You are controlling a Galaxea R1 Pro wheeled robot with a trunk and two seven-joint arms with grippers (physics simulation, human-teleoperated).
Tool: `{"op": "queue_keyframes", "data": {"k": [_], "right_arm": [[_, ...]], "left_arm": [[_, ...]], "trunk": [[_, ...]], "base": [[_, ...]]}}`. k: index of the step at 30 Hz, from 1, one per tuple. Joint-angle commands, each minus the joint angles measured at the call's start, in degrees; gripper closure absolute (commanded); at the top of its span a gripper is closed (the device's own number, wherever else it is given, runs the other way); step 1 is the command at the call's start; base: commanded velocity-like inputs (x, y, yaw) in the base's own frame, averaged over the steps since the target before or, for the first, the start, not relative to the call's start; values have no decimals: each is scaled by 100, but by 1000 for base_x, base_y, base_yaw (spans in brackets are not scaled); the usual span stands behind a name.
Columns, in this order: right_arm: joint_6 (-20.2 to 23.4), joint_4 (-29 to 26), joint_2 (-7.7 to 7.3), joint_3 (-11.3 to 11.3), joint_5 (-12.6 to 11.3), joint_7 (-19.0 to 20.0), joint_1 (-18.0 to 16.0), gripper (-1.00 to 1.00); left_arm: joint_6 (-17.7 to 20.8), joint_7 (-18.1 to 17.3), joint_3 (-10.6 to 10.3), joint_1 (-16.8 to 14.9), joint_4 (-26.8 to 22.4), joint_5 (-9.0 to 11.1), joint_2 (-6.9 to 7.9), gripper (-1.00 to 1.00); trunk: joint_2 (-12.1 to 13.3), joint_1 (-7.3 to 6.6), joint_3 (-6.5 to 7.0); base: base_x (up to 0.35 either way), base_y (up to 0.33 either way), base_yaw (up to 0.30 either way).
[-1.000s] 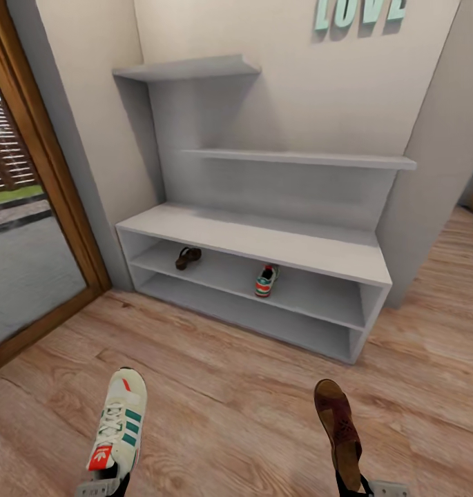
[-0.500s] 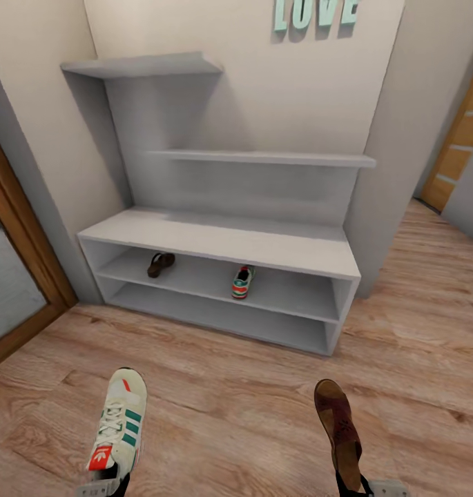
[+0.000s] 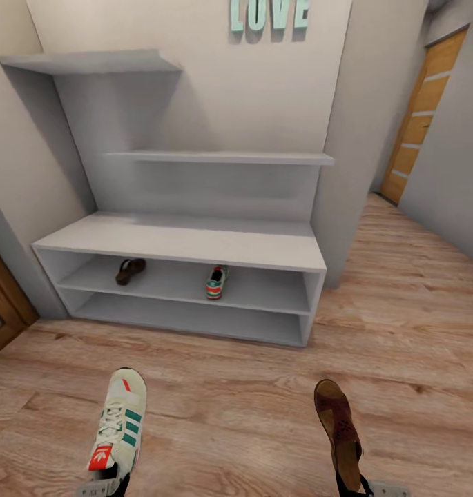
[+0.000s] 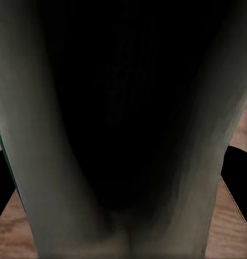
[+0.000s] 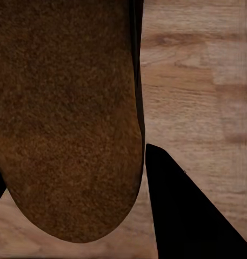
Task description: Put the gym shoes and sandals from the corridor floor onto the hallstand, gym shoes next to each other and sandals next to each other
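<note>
A cream sneaker (image 3: 119, 428) with green stripes is clenched at its heel by the left tool (image 3: 103, 487) above the wood floor (image 3: 222, 414), and a brown sandal (image 3: 338, 431) is gripped the same way by the right tool (image 3: 364, 489), the two well apart. The other sneaker (image 3: 216, 281) and the other sandal (image 3: 129, 270) sit apart on the upper low shelf of the grey shoe rack (image 3: 188, 241) ahead. In the right wrist view the sandal's sole (image 5: 66, 118) hangs over the floor planks (image 5: 199, 81), beside a dark finger (image 5: 182, 216)
</note>
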Motion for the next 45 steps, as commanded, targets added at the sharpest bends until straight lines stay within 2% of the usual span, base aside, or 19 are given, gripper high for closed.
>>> {"op": "queue_keyframes", "data": {"k": [1,37,45], "right_arm": [[-14,5,3,-50,34,32,-7,100],[-9,-1,4,-77,38,32,-7,100],[-9,-19,0,-67,32,43,-7,100]], "left_arm": [[-26,-31,48,-4,1,-50,-4,100],[-14,-31,38,-2,1,-51,-9,100],[61,-25,-7,-68,-17,-97,-22,100]], "trunk": [[-2,-1,-4],[-2,-1,-4],[-2,-1,-4]], "base": [[0,0,-270],[0,0,-269],[0,0,-69]]}}
